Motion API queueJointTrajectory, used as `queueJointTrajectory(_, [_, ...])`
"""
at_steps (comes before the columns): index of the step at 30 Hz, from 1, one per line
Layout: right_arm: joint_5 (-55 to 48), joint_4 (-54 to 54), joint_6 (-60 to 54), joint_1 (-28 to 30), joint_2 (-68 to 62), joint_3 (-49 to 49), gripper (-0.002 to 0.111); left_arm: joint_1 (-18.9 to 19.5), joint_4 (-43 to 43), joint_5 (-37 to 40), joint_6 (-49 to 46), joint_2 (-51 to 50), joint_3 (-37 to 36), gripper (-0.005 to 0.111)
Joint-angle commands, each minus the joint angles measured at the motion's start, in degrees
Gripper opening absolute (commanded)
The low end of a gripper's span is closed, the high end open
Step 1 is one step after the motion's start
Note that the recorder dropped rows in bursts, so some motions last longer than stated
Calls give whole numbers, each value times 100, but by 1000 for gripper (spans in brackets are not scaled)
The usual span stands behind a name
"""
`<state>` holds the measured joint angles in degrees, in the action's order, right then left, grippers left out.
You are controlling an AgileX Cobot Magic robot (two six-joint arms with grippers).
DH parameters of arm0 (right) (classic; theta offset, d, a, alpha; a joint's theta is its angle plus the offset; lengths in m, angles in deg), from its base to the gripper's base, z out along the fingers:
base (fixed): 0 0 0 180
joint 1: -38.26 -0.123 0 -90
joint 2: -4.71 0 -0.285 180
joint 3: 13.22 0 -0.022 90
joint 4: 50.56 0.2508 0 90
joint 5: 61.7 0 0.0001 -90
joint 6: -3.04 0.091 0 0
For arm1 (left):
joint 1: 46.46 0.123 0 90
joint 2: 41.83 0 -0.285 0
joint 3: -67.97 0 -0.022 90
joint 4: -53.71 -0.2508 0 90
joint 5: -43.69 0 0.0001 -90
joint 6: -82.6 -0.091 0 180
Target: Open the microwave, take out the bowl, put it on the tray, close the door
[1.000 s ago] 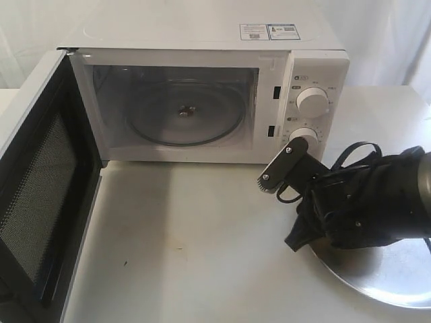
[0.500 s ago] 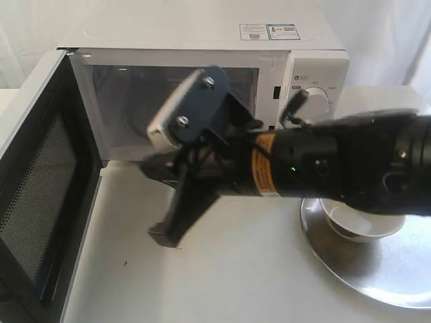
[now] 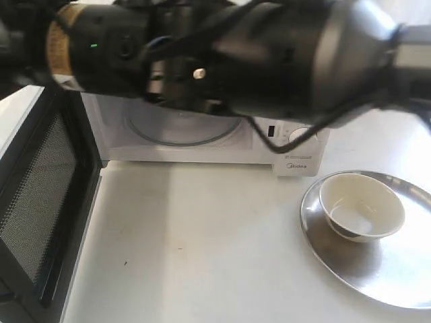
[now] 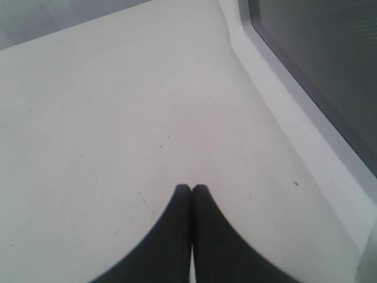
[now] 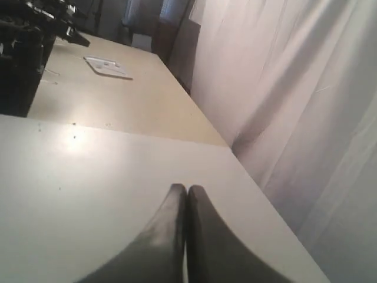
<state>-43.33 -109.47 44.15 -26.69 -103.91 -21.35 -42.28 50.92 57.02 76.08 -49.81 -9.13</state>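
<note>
The white microwave point(image 3: 296, 163) stands at the back, its upper half hidden by my right arm point(image 3: 269, 54), which stretches across the top of the exterior view. The door point(image 3: 40, 202) is swung wide open at the left, black mesh inner face showing. The cream-white bowl point(image 3: 361, 205) sits upright on the silver tray point(image 3: 377, 276) at the right. My right gripper point(image 5: 187, 188) is shut and empty above a white surface. My left gripper point(image 4: 191, 187) is shut and empty over the table, beside the door's outer side point(image 4: 330, 76). Neither gripper's fingers show in the exterior view.
The clear glass turntable plate point(image 3: 182, 128) lies inside the open cavity. White table point(image 3: 202, 242) runs between the door and the tray. Curtains point(image 5: 294, 88) and another table point(image 5: 118, 94) with small items lie beyond in the right wrist view.
My right arm has swung from the tray up and leftward across the microwave front. The bowl now stands uncovered on the tray. The door has not moved.
</note>
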Motion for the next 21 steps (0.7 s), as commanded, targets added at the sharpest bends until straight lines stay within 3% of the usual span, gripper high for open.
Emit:
queueJointTrajectory(1, [-1061, -297, -49, -476, -813, -857, 0, -23, 24, -1, 20, 19, -12, 0])
queueJointTrajectory(6, [-1270, -1089, -62, -875, -1387, -1128, 0, -23, 24, -1, 20, 19, -12, 0])
queueJointTrajectory(9, [-1964, -1553, -219, -1121, -1473, -1128, 0, -23, 24, -1, 20, 19, -12, 0])
queueJointTrajectory(15, [-5104, -1635, -1559, -1305, -1410, -1128, 0, -23, 24, -1, 20, 19, -12, 0])
queueJointTrajectory(21, [-7929, -2657, -1693, -1207, -1336, -1128, 0, -23, 24, -1, 20, 19, -12, 0])
